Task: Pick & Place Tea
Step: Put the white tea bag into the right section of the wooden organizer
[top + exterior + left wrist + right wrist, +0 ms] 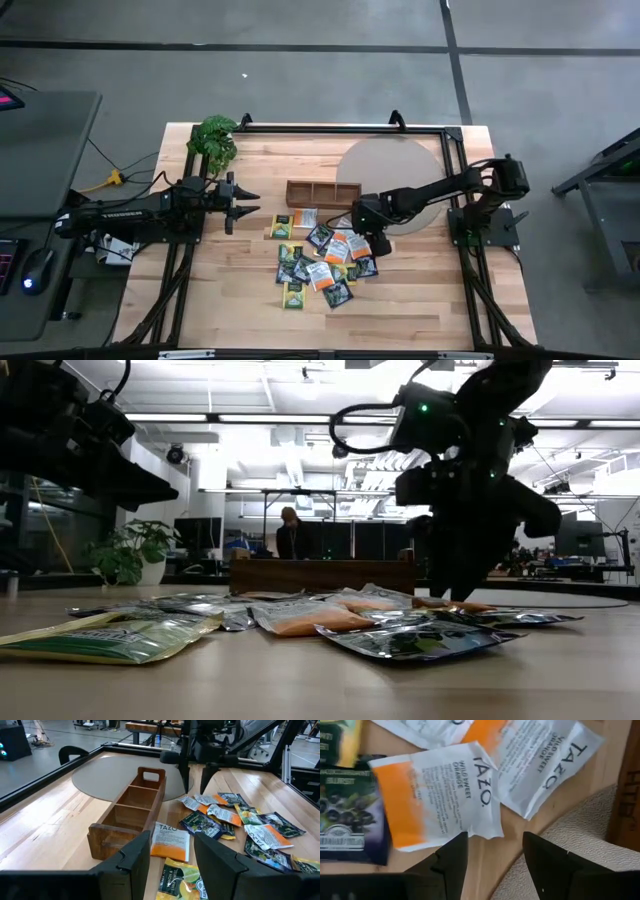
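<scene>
My right gripper (490, 857) points straight down, jaws apart and empty, an orange-white sachet (435, 795) just ahead of them among the scattered tea (322, 258). The wooden tray (127, 815) beyond holds nothing I can see; the left gripper (172, 862) waits released.

Tea sachets (322, 260) in dark green, yellow-green and orange-white lie flat, scattered and overlapping, on the wooden table (420, 290).

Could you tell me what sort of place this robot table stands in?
Probably an open-plan lab or workshop: bare grey concrete floor around the pale wooden table, long strip ceiling lights, and rows of dark monitors behind.
</scene>
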